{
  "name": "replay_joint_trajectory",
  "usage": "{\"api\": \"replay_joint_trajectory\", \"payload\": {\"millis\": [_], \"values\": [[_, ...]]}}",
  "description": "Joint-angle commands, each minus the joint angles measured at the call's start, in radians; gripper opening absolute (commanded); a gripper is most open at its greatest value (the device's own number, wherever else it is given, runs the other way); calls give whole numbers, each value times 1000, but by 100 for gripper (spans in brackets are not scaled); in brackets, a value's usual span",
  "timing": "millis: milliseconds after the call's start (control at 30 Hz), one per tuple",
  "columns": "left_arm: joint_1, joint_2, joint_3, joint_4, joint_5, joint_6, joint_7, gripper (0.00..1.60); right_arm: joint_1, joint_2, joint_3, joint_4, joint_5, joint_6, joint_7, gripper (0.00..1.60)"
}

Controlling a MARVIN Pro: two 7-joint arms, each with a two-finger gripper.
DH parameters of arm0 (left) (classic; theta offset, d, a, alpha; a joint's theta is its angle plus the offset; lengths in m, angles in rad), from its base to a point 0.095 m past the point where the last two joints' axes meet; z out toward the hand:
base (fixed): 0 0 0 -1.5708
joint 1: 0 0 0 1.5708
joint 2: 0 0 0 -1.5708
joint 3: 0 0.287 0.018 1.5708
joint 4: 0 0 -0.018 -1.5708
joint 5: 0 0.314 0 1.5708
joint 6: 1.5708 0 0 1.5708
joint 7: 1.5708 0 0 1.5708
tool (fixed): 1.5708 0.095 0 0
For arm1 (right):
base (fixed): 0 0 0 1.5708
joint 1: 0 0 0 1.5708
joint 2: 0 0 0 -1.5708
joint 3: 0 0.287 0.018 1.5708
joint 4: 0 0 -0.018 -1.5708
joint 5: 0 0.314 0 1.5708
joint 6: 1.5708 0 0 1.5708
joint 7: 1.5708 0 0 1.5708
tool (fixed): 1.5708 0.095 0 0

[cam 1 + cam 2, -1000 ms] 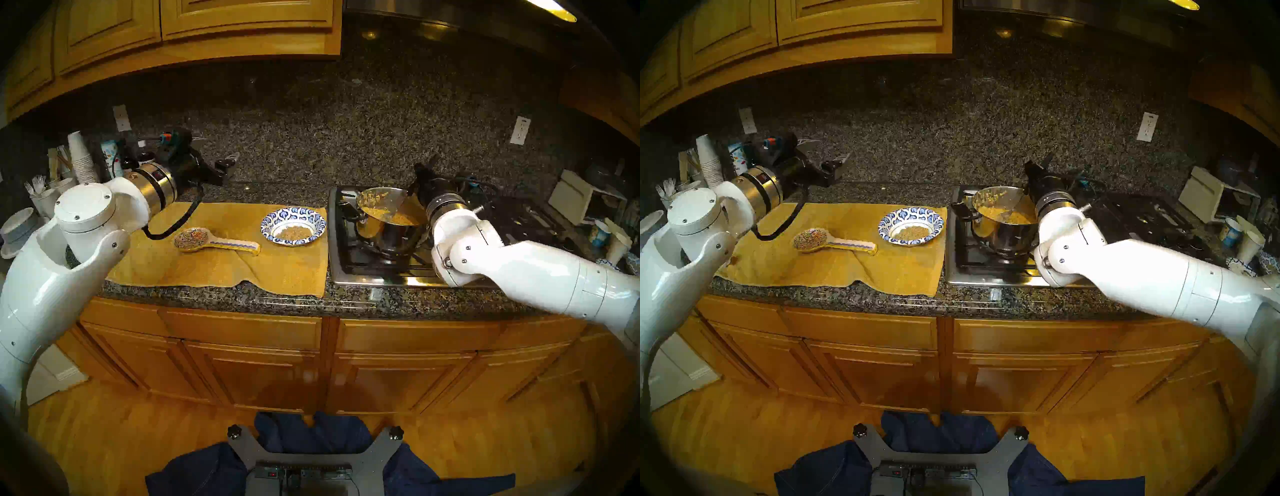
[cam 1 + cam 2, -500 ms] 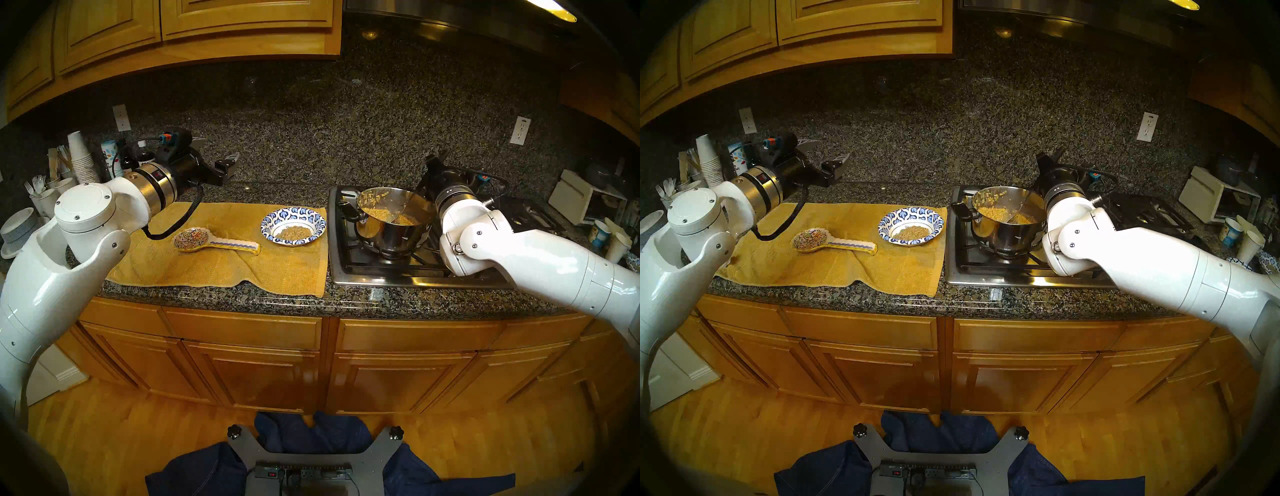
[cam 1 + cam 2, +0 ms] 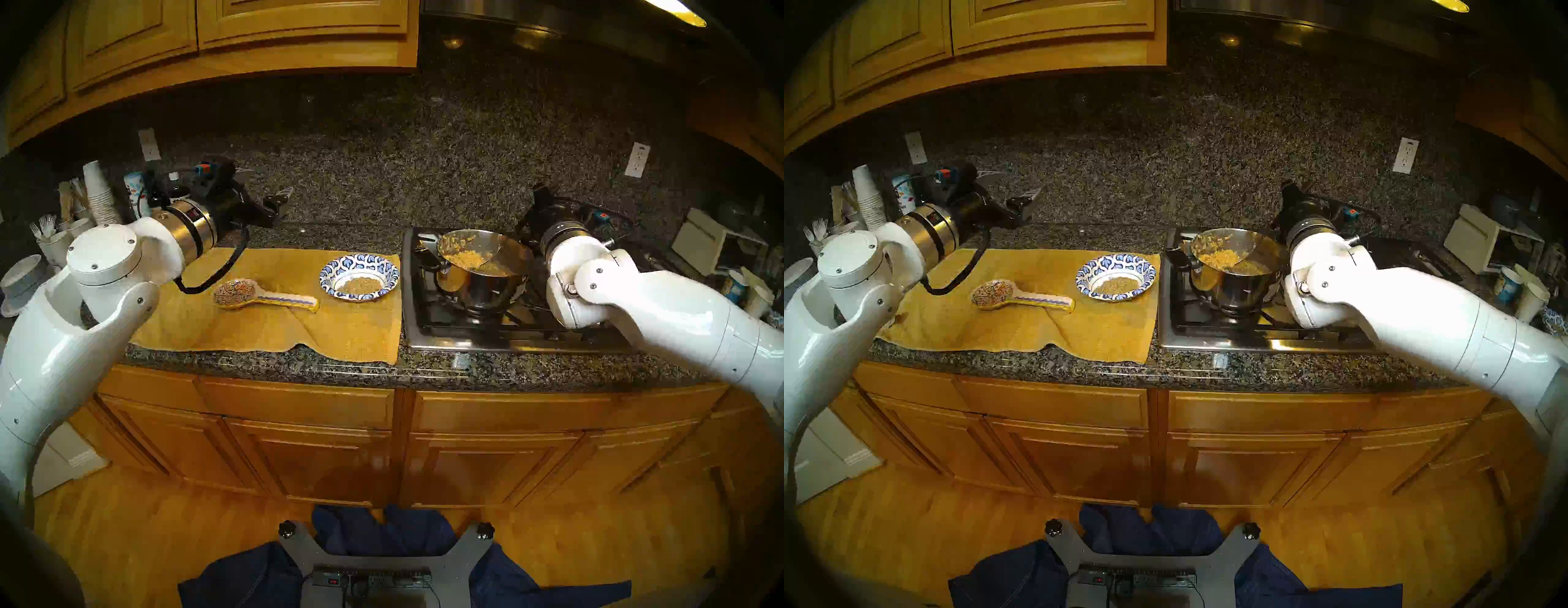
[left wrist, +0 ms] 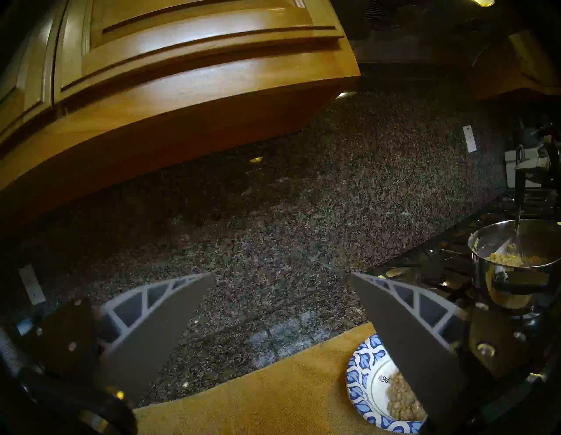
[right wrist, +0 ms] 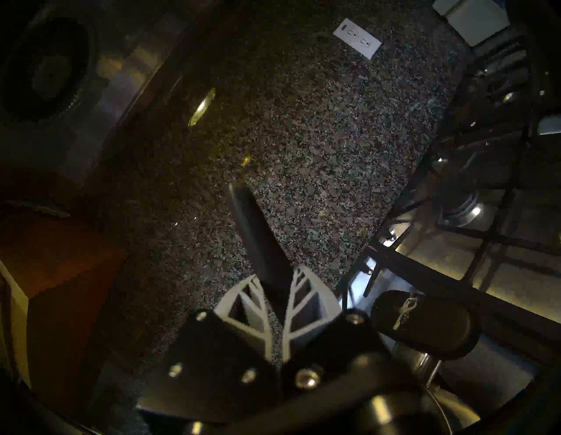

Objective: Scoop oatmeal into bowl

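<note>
On the counter, one bowl (image 3: 359, 278), one pot (image 3: 483, 271)

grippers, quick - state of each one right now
Left gripper: open, holding nothing.
Right gripper: shut on the black handle of a spoon that dips into the pot.

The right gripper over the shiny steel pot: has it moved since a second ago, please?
Yes. The right gripper has shifted rightward and up, away from the shiny steel pot.

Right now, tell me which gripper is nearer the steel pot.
Right. The right gripper holds a spoon handle just beside the steel pot; the left gripper hangs open beyond the bowl.
</note>
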Motion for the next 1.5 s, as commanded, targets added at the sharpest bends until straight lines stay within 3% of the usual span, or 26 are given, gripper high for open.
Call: {"api": "replay_joint_trajectory", "payload": {"millis": [0,1467], "values": [[-32,-1,-24,-12,0,-15,3,160,65,31,67,-39,-9,-12,33,0],[-33,-2,-24,-11,1,-17,2,160,45,77,69,-81,38,-30,69,0]]}}
